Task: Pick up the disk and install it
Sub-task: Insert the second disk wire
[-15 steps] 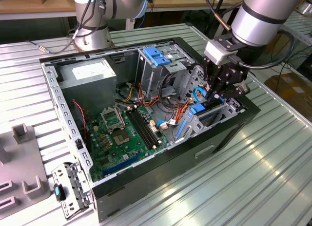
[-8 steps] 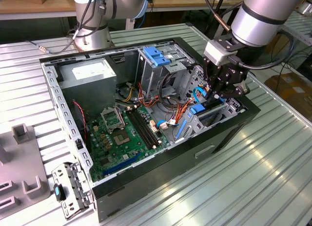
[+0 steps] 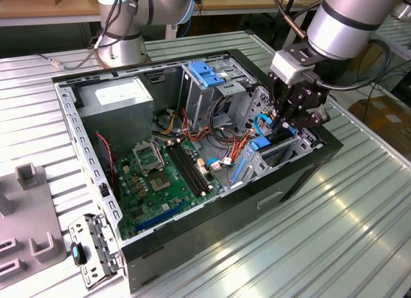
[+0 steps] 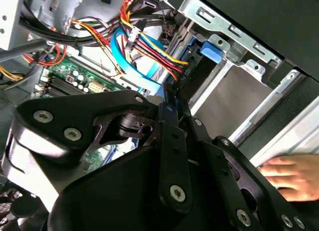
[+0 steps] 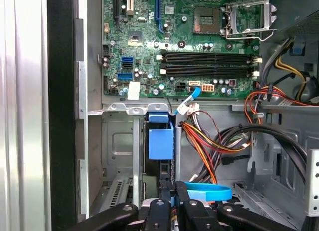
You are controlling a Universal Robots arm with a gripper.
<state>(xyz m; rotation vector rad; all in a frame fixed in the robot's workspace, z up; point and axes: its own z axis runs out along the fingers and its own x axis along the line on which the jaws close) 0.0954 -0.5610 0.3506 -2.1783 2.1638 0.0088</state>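
Note:
My gripper hangs over the drive bay at the exterior view's right end of the open computer case. In both wrist views its black fingers stand close together on a thin blue-edged piece. The disk shows as a dark narrow edge standing upright in the bay slot, in line with my gripper. A blue plastic bracket caps the slot's far end. The disk's label is hidden.
Coloured cables and a blue ribbon crowd the bay's side. The motherboard, grey power-supply box and blue-topped drive cage fill the case. A person's hand rests outside it. A loose metal bracket lies on the table.

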